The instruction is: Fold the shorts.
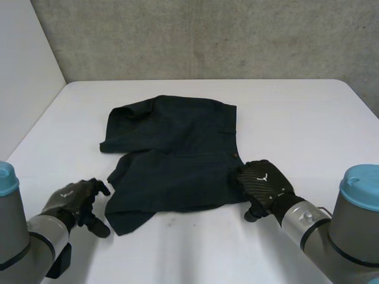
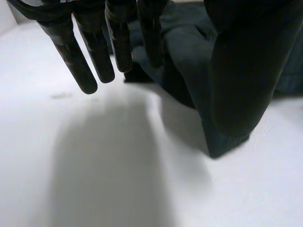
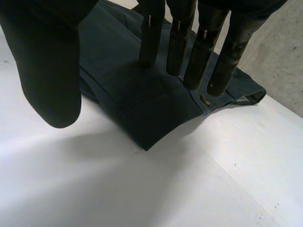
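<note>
- Leftmost, the left hand (image 1: pixel 74 198) hovers low over the white table (image 1: pixel 296 118), just beside the near left corner of the shorts (image 1: pixel 177 160) and apart from the cloth.
- Its fingers (image 2: pixel 75 61) hang straight and relaxed, slightly spread, grasping nothing. The thumb (image 2: pixel 246 71) stands apart from them, in front of that corner of the cloth in the left wrist view.
- Further along, the dark navy shorts lie spread out in the middle of the table, a little rumpled, with both legs reaching to the left and the waist edge on the right.
- A small brown button (image 1: pixel 235 155) sits on that right edge, just beside the right hand (image 1: pixel 263 180).
- That hand rests palm down over the near right corner of the shorts.
- Its fingers (image 3: pixel 177 42) are straight and released, their tips pointing down at the cloth by the corner. Whether they press on it I cannot tell.
- Its thumb (image 3: pixel 47 71) stays off the cloth, over bare table, pinching nothing.
- Behind the table stands a grey concrete wall (image 1: pixel 207 35).
</note>
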You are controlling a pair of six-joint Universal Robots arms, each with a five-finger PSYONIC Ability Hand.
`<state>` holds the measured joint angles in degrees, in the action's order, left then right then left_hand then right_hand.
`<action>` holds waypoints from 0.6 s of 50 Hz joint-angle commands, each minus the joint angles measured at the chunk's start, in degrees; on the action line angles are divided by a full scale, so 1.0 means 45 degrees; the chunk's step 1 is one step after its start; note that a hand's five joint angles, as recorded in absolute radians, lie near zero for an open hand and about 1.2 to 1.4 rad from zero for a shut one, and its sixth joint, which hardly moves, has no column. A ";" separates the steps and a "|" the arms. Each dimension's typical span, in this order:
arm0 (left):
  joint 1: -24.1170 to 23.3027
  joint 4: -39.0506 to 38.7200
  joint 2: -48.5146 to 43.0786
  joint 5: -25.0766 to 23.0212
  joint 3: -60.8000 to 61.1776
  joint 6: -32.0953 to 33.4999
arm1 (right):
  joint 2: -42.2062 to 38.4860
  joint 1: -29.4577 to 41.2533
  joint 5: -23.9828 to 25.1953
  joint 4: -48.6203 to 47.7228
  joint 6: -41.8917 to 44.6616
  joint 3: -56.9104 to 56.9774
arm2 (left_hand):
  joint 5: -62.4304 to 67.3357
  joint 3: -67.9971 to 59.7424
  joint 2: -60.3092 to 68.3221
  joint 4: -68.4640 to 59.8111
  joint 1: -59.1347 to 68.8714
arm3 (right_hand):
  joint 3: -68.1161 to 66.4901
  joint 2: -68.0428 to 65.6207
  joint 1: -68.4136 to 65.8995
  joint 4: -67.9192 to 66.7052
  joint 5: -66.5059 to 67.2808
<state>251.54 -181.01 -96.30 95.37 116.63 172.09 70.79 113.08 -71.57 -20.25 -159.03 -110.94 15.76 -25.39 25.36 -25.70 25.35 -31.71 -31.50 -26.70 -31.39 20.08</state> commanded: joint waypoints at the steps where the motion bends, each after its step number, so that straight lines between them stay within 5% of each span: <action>1: -0.0058 -0.0244 -0.1080 -0.0296 -0.0371 -0.0020 | -0.1062 0.0085 -0.0073 -0.0422 0.0182 0.0766 | 0.0770 -0.0851 0.0859 -0.0783 0.0861 | -0.1100 -0.1146 -0.2214 -0.1170 0.1463; 13: -0.0878 -0.0753 -0.2604 -0.0276 -0.1523 -0.0079 | -0.2585 0.0104 -0.0151 -0.0442 0.0183 0.2289 | 0.1775 -0.1856 0.1864 -0.1788 0.1866 | -0.3225 -0.3271 -0.4339 -0.3295 0.3588; 15: -0.0956 -0.0888 -0.2934 -0.0257 -0.1718 -0.0079 | -0.2664 0.0104 -0.0151 -0.0481 0.0183 0.2426 | 0.4673 -0.4754 0.4762 -0.4686 0.4764 | -0.4197 -0.4243 -0.5311 -0.4267 0.4560; 18: -0.0957 -0.1201 -0.3093 -0.0218 -0.1876 -0.0040 | -0.2917 0.0085 -0.0209 -0.0714 0.0183 0.2758 | 0.9920 -1.0001 1.0009 -0.9933 1.0011 | -1.0702 -1.0748 -1.1816 -1.0772 1.1065; 20: -0.0976 -0.1415 -0.3055 -0.0198 -0.1992 -0.0001 | -0.2918 0.0085 -0.0462 -0.0832 0.0144 0.2934 | 1.2041 -1.2122 1.2130 -1.2054 1.2132 | -1.0731 -1.0777 -1.1845 -1.0801 1.1094; 30: -0.0937 -0.1339 -0.0753 -0.0061 -0.2247 0.1284 | -0.1163 -0.0071 -0.1362 -0.0443 0.0319 0.2935 | 1.2054 -1.2135 1.2143 -1.2067 1.2145 | -1.0731 -1.0777 -1.1845 -1.0801 1.1094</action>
<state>247.03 -187.47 -106.95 94.88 106.85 173.06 60.55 112.97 -76.60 -23.29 -158.13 -97.29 55.95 -68.01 68.44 -68.89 64.99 -66.10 -67.25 -53.65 -68.13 53.82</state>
